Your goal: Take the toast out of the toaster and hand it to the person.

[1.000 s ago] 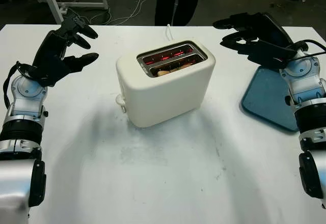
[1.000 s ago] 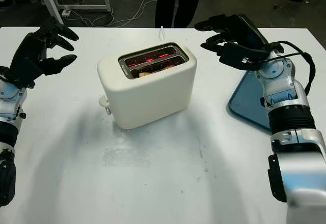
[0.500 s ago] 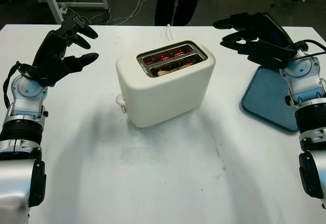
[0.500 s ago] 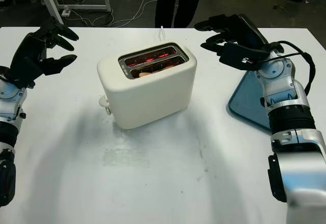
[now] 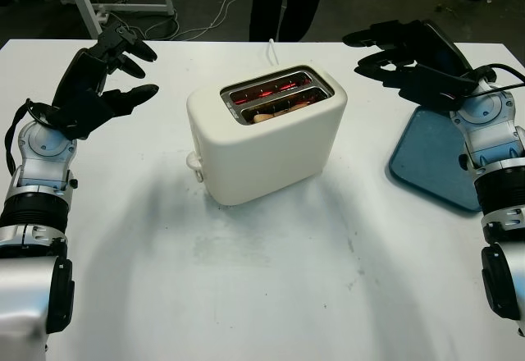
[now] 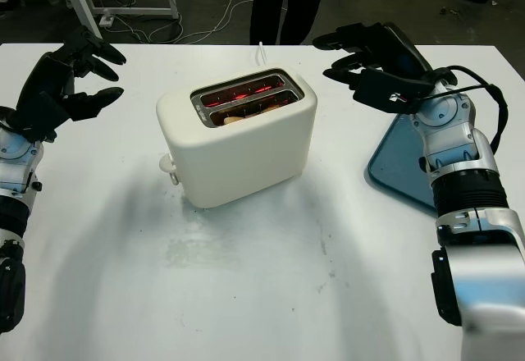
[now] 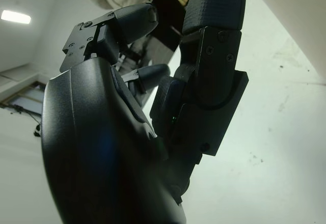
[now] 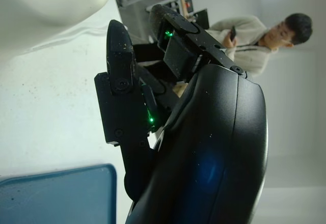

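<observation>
A cream plastic two-slot toaster point(image 5: 267, 135) sits mid-surface – brown toast point(image 5: 275, 113) low in its near slot (elements glowing red). Left hand point(image 5: 102, 82) at nine o'clock, right hand point(image 5: 410, 61) at two o'clock – both open, empty.

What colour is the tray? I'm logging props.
Blue tray; clearest in the left eye view.

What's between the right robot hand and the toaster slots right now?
Nothing. In the left eye view, bare white table separates the open right robot hand from the toaster, toast down in its near slot. The blue tray lies under the wrist.
</observation>
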`<state>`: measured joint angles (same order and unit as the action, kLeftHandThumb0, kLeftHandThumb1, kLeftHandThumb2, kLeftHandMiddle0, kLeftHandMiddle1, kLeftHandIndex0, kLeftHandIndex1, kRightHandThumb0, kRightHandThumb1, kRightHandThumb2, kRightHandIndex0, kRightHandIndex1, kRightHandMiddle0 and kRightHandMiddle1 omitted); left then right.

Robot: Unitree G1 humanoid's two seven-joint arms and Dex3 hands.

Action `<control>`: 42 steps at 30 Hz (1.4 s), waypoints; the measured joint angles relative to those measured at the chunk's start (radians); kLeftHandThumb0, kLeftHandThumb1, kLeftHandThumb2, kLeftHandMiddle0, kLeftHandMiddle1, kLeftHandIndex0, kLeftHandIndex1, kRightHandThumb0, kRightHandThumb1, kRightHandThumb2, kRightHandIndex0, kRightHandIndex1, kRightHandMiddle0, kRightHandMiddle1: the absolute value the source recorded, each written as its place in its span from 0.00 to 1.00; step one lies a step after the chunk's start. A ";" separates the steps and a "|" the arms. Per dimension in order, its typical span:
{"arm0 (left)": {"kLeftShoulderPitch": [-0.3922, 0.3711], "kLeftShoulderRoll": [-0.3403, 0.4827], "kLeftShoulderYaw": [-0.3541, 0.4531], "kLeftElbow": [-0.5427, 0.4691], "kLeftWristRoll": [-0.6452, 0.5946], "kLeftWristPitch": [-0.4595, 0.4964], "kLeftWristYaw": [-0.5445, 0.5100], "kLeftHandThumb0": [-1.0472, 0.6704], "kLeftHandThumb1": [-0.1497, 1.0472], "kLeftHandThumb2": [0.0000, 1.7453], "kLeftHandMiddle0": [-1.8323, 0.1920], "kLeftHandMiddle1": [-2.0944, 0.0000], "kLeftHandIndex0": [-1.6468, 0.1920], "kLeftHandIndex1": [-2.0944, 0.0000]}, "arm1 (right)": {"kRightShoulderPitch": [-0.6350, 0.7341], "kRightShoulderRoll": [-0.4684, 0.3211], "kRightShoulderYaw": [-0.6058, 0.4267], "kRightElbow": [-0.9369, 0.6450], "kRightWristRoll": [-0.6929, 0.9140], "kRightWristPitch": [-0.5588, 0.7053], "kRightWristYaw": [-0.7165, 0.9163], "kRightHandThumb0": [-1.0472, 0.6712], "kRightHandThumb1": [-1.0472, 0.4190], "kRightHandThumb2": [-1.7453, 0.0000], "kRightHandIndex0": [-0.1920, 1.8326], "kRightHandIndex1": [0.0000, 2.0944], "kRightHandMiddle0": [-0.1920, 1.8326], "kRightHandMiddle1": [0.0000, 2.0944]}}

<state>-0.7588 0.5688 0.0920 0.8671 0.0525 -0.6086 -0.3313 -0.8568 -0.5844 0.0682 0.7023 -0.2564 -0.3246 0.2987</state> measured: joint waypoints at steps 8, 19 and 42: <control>0.000 0.000 -0.001 0.000 0.002 -0.003 0.002 0.00 0.89 0.16 0.88 0.21 0.85 0.28 | 0.000 0.000 0.000 0.000 0.000 0.000 0.000 0.37 0.09 0.86 0.55 0.00 0.47 0.00; 0.000 0.000 -0.001 0.000 0.001 0.000 0.001 0.00 0.89 0.15 0.87 0.22 0.84 0.29 | 0.000 0.000 0.000 0.000 0.000 0.000 0.000 0.37 0.09 0.86 0.56 0.00 0.48 0.00; 0.000 0.000 0.003 0.000 -0.012 0.002 -0.016 0.00 0.89 0.14 0.87 0.23 0.83 0.30 | 0.000 0.000 0.000 0.000 0.003 0.000 0.000 0.38 0.09 0.86 0.55 0.00 0.47 0.00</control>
<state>-0.7588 0.5684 0.0946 0.8671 0.0405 -0.6069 -0.3477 -0.8568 -0.5845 0.0682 0.7020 -0.2533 -0.3246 0.2988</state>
